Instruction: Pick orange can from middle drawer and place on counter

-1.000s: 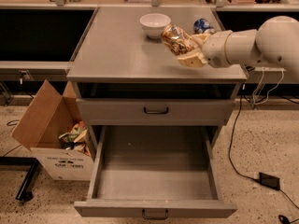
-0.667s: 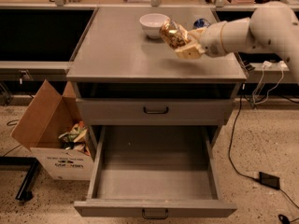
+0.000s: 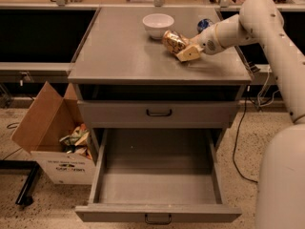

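The orange can (image 3: 171,40) is tilted in my gripper (image 3: 183,50), which is opening, low over the back right of the counter (image 3: 119,51). Whether the can touches the counter I cannot tell. It is just right of and in front of a white bowl (image 3: 158,25). My arm reaches in from the right. The middle drawer (image 3: 157,182) is pulled fully open below, with a bare floor and its dark handle (image 3: 158,219) at front centre.
A blue and white can (image 3: 205,24) lies on the counter behind my wrist. The drawer above (image 3: 158,112) is closed. An open cardboard box (image 3: 55,140) with rubbish stands on the floor to the left. A cable (image 3: 238,142) hangs on the right.
My gripper has carried the orange can a little to the left and farther back over the counter, closer to the white bowl. The drawer has not moved.
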Motion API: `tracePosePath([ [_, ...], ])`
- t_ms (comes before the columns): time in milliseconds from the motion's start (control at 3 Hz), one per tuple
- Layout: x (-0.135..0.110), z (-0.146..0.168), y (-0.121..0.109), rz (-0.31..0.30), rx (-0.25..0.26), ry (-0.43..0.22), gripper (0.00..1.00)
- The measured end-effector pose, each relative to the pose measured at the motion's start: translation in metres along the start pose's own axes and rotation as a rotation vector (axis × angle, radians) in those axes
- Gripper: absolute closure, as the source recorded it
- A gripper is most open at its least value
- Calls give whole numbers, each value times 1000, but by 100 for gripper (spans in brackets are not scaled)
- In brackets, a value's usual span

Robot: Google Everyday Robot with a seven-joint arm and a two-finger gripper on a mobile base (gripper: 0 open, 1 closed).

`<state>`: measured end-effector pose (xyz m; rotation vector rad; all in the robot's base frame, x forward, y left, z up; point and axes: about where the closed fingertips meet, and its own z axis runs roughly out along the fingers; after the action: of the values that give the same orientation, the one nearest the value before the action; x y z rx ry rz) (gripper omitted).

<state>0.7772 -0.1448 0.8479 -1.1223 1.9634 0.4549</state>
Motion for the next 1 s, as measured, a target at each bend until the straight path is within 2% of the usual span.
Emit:
tracePosePath([
  [333,9,8,-8,26,-15,32,50],
  [1000,12,9,-13,36,-18,39,4],
])
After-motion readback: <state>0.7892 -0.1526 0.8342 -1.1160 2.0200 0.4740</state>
